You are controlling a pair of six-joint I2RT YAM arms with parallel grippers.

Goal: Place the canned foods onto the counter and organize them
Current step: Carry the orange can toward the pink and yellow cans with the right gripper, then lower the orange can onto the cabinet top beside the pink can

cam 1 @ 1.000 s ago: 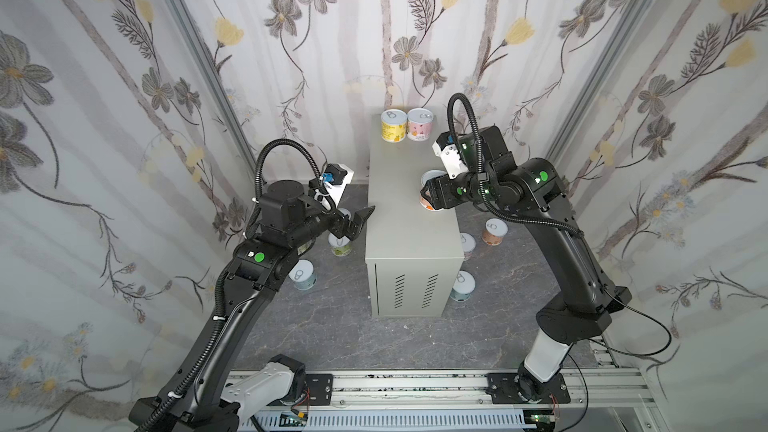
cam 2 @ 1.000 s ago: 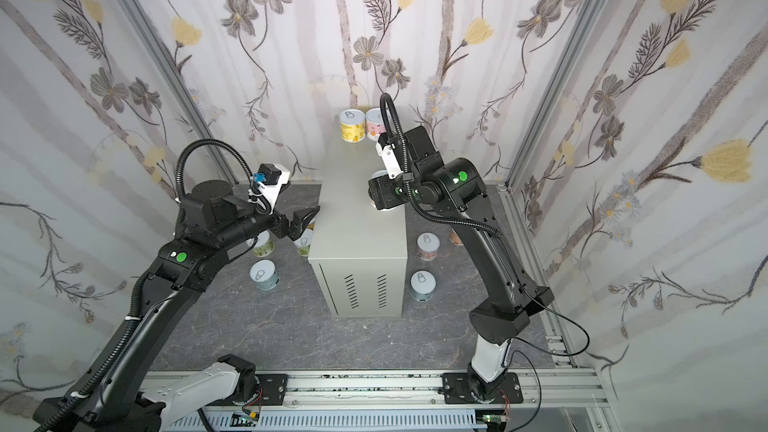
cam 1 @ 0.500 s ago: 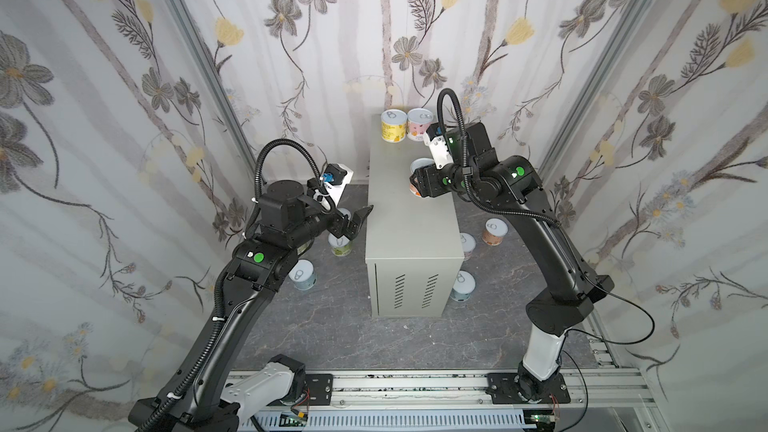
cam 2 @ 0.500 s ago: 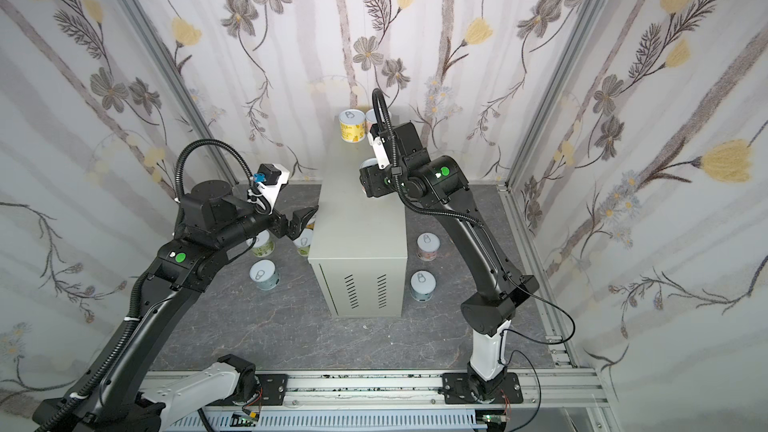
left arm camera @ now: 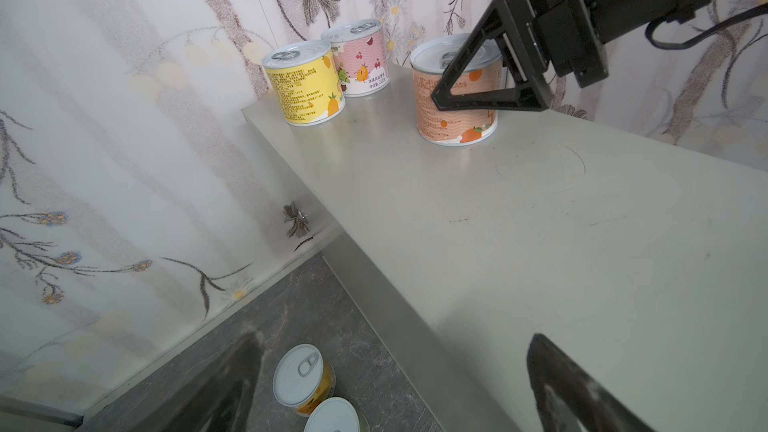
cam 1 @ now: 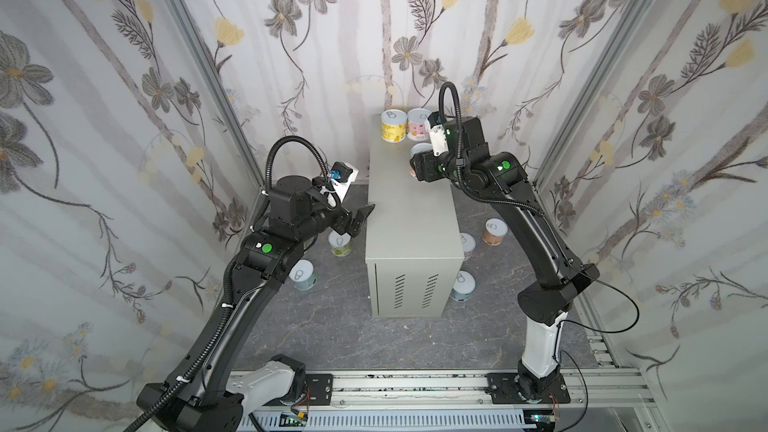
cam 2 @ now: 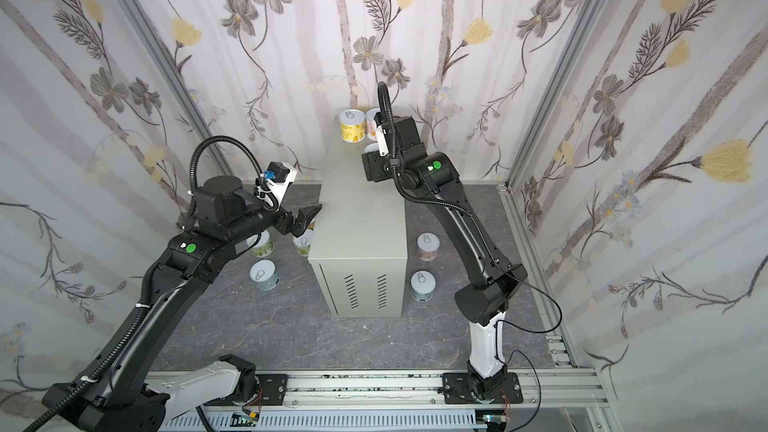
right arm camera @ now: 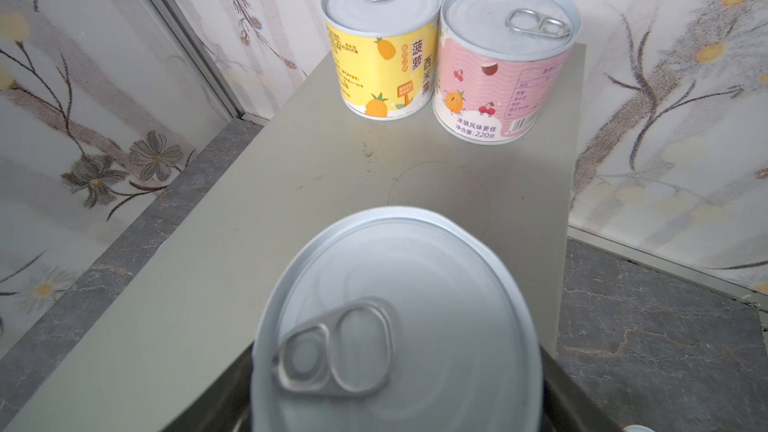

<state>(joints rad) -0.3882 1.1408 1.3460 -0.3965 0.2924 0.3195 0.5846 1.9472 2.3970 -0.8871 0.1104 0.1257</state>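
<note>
**Both top views.** Counter (cam 1: 411, 209), centre of frame. Yellow can (cam 1: 392, 130) and pink can (cam 1: 419, 126) stand side by side at its far end, upper centre. My right gripper (cam 1: 415, 160) is clenched on the orange can (cam 1: 420, 147), just below the pink one. My left gripper (cam 1: 361, 216) is spread wide and empty at the counter's left edge. A light blue can (cam 1: 302, 278) and others stand on the floor (cam 1: 332, 334), left and right of the counter.

**Left wrist.** The orange can (left arm camera: 455, 118) is upright at the counter top; I cannot tell whether it touches.

**Right wrist.** The orange can's lid (right arm camera: 395, 326) is nearest, between my jaws.
</note>
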